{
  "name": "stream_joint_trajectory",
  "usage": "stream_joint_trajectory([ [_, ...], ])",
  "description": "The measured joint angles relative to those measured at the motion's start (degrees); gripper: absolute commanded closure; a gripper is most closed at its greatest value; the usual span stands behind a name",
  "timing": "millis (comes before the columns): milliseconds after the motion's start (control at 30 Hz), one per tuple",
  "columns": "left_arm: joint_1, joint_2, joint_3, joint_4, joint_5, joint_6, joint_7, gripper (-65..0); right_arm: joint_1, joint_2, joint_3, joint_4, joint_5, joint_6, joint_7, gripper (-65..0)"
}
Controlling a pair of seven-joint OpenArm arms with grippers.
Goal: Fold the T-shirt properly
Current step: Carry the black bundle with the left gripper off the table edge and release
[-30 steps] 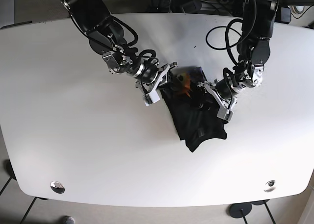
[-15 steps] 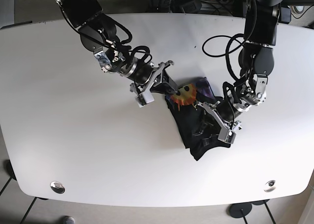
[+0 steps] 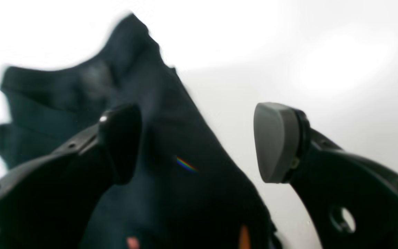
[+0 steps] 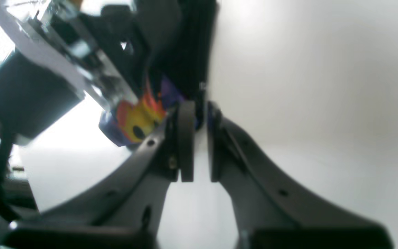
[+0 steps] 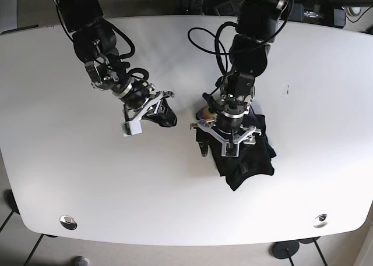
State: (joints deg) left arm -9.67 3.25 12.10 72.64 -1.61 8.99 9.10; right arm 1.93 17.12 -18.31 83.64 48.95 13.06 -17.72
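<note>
Two tools, split jobs. T-shirt [image 5: 242, 152] bunched right of desk [image 5: 70, 178] centre. Left tool [image 3: 199, 141] spread wide, straddling dark cloth, ready to pin. Right tool [image 4: 197, 138] shut and empty, raised off to the side of the shirt.

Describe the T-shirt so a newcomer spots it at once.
On the white table, look right of centre, beneath the open left gripper. The T-shirt is the crumpled dark heap there, the only cloth, with bright print at its upper-left edge.

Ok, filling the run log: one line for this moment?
shirt: crumpled on table | left pincer: open over shirt | right pincer: nearly closed, empty
</note>
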Motion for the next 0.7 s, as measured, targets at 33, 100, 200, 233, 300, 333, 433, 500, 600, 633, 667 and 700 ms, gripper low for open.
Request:
stream_joint_trajectory([
  [33, 0.0, 0.6, -0.5, -1.4, 0.7, 0.0, -0.9, -47.6, -0.7, 0.2, 1.9, 0.0, 0.0, -0.2, -0.1, -5.7],
  [100, -0.4, 0.7, -0.6, -5.2, 1.2, 0.0, -2.7, -47.6, -1.4, 0.5, 4.8, -0.1, 0.0, -0.46, 0.0, -5.7],
  [200, -1.0, -1.2, -0.6, -11.6, 2.1, -1.5, -7.2, -47.6, -2.2, 0.2, 7.4, -0.1, 0.0, -0.42, 0.0, -5.7],
  [233, -1.3, -3.3, -0.9, -12.2, 2.0, -5.0, -7.5, -47.6, -2.8, 0.0, 8.2, 0.0, 0.0, 0.02, 0.1, -5.7],
  [300, -1.6, -6.6, -3.5, -12.3, -1.8, -13.4, -7.1, -47.2, -3.2, 0.0, 8.8, 0.0, 0.0, -0.33, -0.1, -5.7],
  [333, -1.4, -8.6, -4.8, -12.3, -3.5, -17.6, -6.5, -47.2, -3.1, 0.0, 8.9, 0.0, 0.0, -0.37, -0.1, -5.7],
  [433, -1.1, -17.1, -9.4, -12.0, -8.2, -31.3, 1.5, -47.1, -3.0, -0.2, 8.9, 0.0, 0.0, -0.02, -0.1, -5.7],
  [500, -0.9, -23.7, -13.1, -12.3, -8.3, -36.2, 6.0, -47.1, -3.1, -0.2, 8.9, 0.0, 0.0, -0.02, -0.1, -5.7],
  [600, 1.0, -34.1, -16.5, -15.2, -8.1, -41.6, 8.0, -47.1, -3.1, -0.2, 8.9, 0.3, 0.0, -0.04, -0.1, -5.7],
  [633, 1.4, -36.7, -17.5, -17.3, -8.2, -43.1, 7.5, -47.1, -3.3, -0.2, 8.8, 0.9, 0.0, -0.04, -0.2, -5.7],
  [667, 1.4, -39.0, -18.6, -19.8, -8.2, -44.9, 7.3, -47.1, -3.6, -0.2, 8.9, 1.6, 0.0, -0.02, -0.1, -5.7],
  [700, 1.4, -42.1, -20.1, -24.0, -8.2, -47.2, 6.7, -47.1, -3.9, -0.1, 8.9, 2.6, 0.0, 0.02, 0.1, -5.7],
])
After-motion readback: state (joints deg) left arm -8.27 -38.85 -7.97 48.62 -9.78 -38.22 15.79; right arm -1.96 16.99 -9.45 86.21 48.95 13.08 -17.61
